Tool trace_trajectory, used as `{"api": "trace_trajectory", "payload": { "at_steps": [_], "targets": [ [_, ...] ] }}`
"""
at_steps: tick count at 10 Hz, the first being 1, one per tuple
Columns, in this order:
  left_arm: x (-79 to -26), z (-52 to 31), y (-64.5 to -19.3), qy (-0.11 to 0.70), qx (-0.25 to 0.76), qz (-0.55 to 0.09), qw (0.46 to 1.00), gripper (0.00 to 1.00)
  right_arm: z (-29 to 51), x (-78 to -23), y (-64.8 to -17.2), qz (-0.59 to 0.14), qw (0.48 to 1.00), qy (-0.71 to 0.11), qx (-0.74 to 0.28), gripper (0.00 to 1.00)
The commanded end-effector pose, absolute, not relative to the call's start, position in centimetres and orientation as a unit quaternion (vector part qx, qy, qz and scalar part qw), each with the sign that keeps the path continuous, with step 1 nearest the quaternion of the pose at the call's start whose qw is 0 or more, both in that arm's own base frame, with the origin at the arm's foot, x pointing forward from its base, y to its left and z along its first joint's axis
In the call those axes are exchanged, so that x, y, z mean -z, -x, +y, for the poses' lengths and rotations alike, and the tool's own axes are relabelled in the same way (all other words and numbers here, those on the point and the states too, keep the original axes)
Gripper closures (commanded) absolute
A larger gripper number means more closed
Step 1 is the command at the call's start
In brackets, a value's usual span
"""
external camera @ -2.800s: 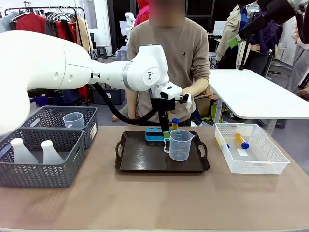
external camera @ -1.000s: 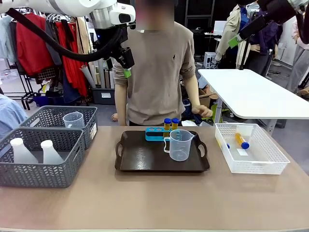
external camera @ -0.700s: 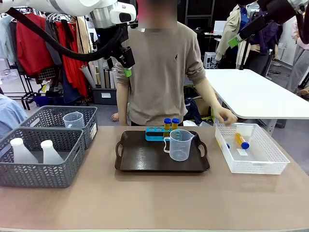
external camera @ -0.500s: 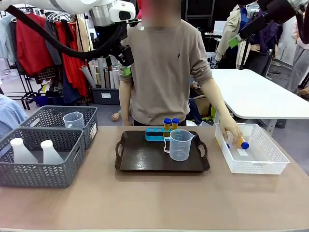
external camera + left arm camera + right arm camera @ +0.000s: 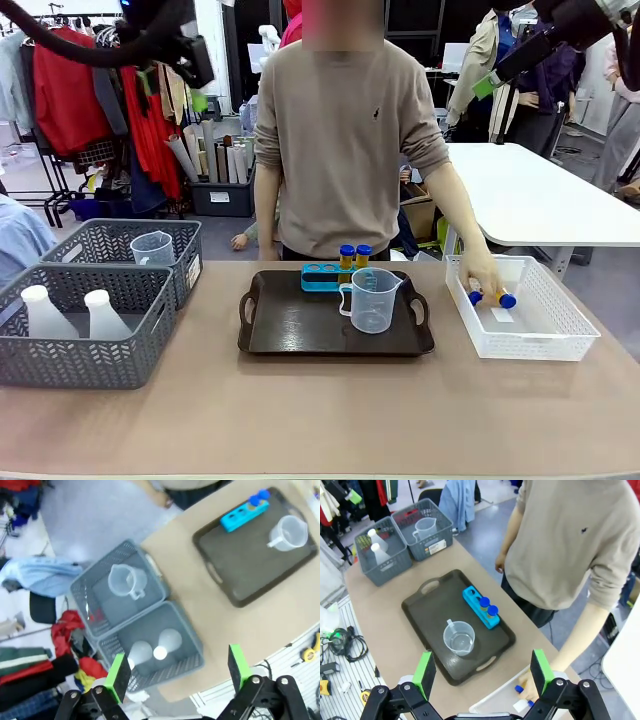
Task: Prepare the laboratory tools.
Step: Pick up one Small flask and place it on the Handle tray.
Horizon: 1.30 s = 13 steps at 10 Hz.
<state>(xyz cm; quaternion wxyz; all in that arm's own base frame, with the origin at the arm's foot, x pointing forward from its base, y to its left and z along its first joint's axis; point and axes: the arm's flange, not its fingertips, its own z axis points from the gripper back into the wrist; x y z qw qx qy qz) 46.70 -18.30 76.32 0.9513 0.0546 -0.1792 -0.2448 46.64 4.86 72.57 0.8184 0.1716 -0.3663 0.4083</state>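
On the dark brown tray [image 5: 300, 330] stand a clear measuring jug [image 5: 372, 300] and a blue rack [image 5: 322, 276] holding two amber tubes with blue caps [image 5: 355, 256]. Two more tubes [image 5: 503, 297] lie in the white basket [image 5: 540, 340], where the person's hand [image 5: 483, 277] touches them. My left gripper [image 5: 197, 85] hangs high at the far left, open and empty; its own view looks down on the rack [image 5: 244, 512] and jug [image 5: 288, 532] past open fingers [image 5: 119, 676]. High at the right, my right gripper [image 5: 482, 670] is open.
Two grey mesh baskets sit at the table's left: the far one [image 5: 110, 240] holds a second clear jug [image 5: 152, 247], the near one [image 5: 70, 365] two white conical flasks [image 5: 75, 312]. A white side table [image 5: 530, 195] and clothes racks stand behind. Bare tabletop lies in front of the tray.
My left arm has lifted away from the rack and swung up to the far left. The person's hand has reached down into the white basket onto the tubes. The right arm has stayed still.
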Motion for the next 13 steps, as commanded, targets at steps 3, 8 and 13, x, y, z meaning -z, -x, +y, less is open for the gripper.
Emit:
{"api": "trace_trajectory", "payload": {
  "at_steps": [3,8,13],
  "targets": [
    [-72.6,-9.1,-45.3,-0.051,0.077,-0.188,0.978,0.00,5.0,-72.6,-46.5,-0.368,0.817,-0.174,-0.409,0.00],
    [-66.8,-0.3,-45.3,-0.054,0.009,-0.137,0.989,0.00,5.0,-72.6,-46.5,-0.368,0.817,-0.174,-0.409,0.00],
    [-66.3,0.6,-46.4,-0.056,0.006,-0.127,0.990,0.00,5.0,-72.6,-46.5,-0.368,0.817,-0.174,-0.409,0.00]
  ]
}}
